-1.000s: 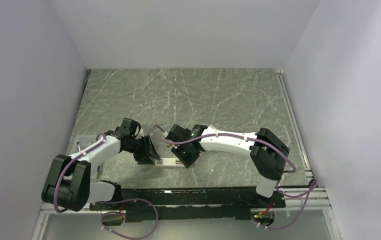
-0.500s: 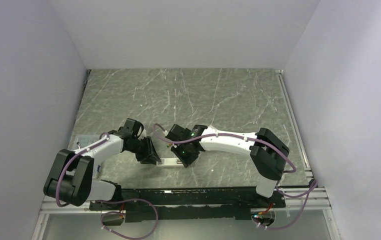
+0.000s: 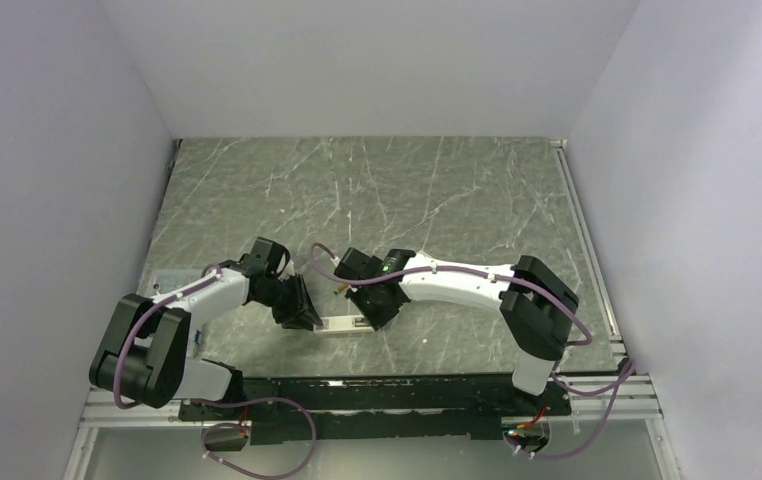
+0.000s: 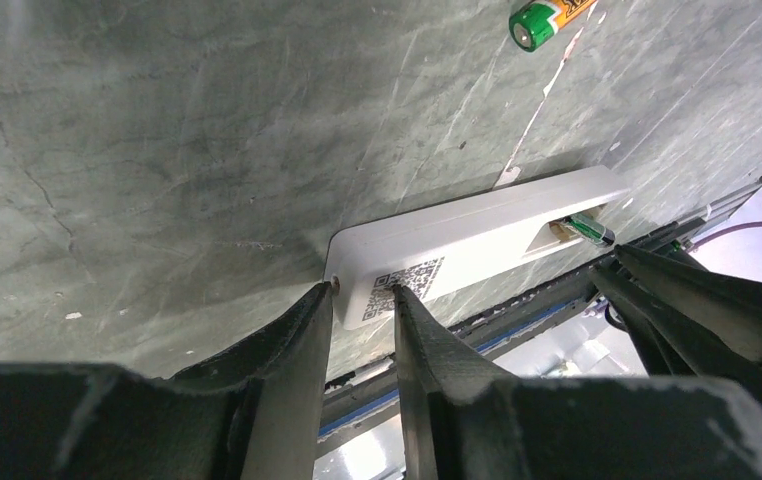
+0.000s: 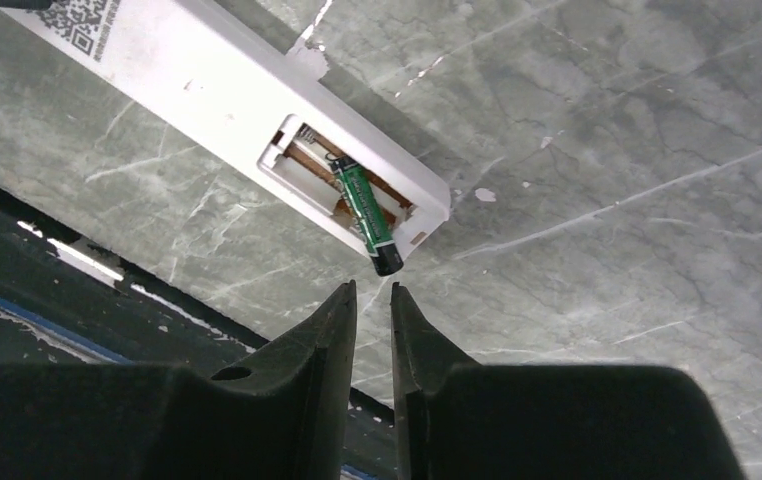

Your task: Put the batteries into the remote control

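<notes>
The left gripper (image 4: 362, 300) pinches one corner of the remote control (image 4: 477, 235). The right gripper (image 5: 373, 295), fingers slightly apart and empty, sits at six o'clock from the tilted green battery (image 5: 365, 215).

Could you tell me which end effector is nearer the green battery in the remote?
Right end effector, just off the battery's protruding end; the left end effector is at the remote's QR-code end.

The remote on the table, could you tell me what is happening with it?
The remote lies face down, battery bay open. One battery sits crooked in it, one end poking out; the other battery lies loose on the table. The left gripper seems to pinch the remote's labelled end; the right gripper hovers empty, slightly open, by the crooked battery.
</notes>
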`<state>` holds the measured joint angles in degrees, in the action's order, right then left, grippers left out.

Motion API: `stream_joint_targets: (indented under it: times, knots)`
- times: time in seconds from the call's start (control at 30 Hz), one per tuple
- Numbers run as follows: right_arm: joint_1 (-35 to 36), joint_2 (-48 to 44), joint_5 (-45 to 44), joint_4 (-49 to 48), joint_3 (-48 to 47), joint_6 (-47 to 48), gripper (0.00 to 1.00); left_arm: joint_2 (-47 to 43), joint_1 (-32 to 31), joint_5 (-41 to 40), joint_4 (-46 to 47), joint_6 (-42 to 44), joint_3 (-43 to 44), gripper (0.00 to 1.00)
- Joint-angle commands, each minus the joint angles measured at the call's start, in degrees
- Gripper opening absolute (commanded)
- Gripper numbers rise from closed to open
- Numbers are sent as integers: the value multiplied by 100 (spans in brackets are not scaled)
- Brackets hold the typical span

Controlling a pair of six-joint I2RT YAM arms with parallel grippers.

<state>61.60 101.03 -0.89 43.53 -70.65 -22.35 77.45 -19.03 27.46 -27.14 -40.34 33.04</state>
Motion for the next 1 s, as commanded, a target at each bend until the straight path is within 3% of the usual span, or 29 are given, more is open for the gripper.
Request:
stream_joint_targets:
  times: [0.0, 0.97]
  knots:
    - [-54, -142, -272, 82, -32, -193, 22, 24, -44, -13, 153, -74, 159, 34]
    - [-105, 114, 2, 51, -45, -252, 20, 38, -49, -34, 94, -31, 220, 34]
